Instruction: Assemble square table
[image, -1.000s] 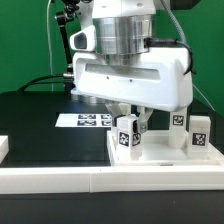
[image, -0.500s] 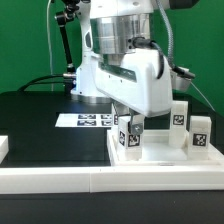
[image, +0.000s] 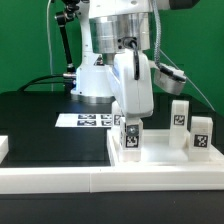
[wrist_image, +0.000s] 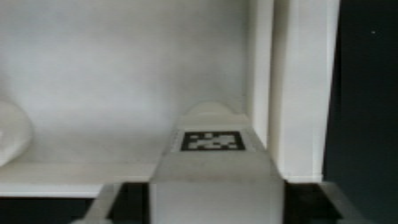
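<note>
We see the gripper (image: 130, 128) pinching a tagged leg (image: 130, 139) upright on the square tabletop (image: 160, 156), which lies on the black desk (image: 40, 120). Two more legs (image: 190, 130) stand at the exterior view's right.

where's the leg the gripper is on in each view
Exterior view: the tagged leg stands below the gripper, on the tabletop, toward its end at that view's left.
Wrist view: the same leg is central in the foreground, tag facing the camera.
Shared landmark: the tabletop's raised rim.
</note>
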